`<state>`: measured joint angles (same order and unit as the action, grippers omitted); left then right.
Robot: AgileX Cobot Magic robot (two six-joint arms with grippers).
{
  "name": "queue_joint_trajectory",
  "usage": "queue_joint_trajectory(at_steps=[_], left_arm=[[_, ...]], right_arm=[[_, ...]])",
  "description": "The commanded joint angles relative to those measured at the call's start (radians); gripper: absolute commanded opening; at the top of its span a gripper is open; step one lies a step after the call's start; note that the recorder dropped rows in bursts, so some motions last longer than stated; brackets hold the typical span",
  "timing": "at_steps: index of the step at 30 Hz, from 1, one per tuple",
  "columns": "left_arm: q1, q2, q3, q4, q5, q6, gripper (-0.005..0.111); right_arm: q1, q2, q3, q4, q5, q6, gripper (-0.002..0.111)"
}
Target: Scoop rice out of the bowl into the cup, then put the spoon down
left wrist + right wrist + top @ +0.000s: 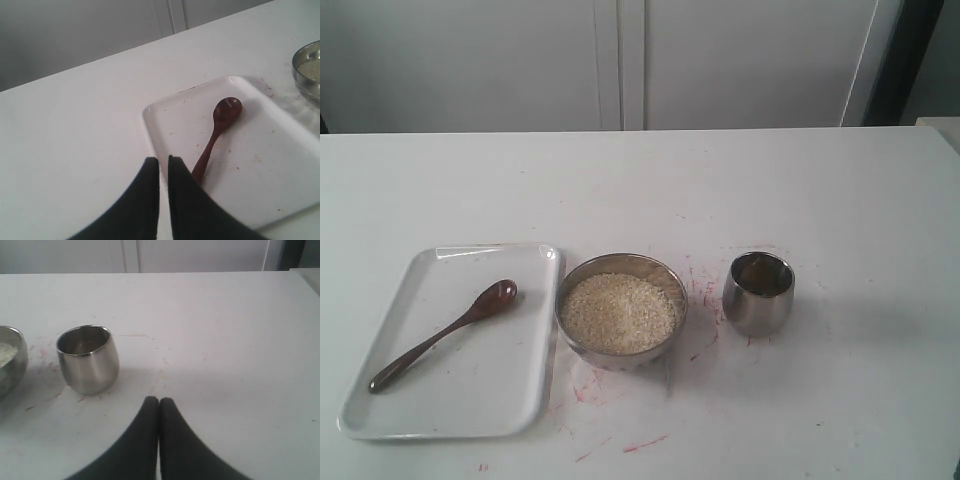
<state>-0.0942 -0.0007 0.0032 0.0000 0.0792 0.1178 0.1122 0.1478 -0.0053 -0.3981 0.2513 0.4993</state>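
Here the glossy reddish-brown spoon lies diagonally on a white tray, left of the steel bowl full of beige rice. The shiny cup stands to the bowl's right on the red-smeared tabletop. The left pincer, jaws a slit apart and empty, hides the handle's end. The right pincer, jaws pressed together, is in the air, well short of the cup.
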Motion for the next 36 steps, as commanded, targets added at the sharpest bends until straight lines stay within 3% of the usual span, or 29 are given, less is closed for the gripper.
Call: queue_joint_trajectory(at_steps=[1,15,36], left_arm=[[0.002,0.001,-0.003,0.000,-0.003,-0.005,0.014],[0.002,0.001,-0.003,0.000,-0.003,-0.005,0.014],[0.002,0.001,-0.003,0.000,-0.003,-0.005,0.014]], right_arm=[[-0.063,-0.006,0.005,-0.006,-0.001,-0.041,0.000],[-0.101,-0.006,0.005,-0.006,0.003,-0.180,0.000],[-0.182,-0.019,0.005,-0.002,0.001,-0.183,0.000]])
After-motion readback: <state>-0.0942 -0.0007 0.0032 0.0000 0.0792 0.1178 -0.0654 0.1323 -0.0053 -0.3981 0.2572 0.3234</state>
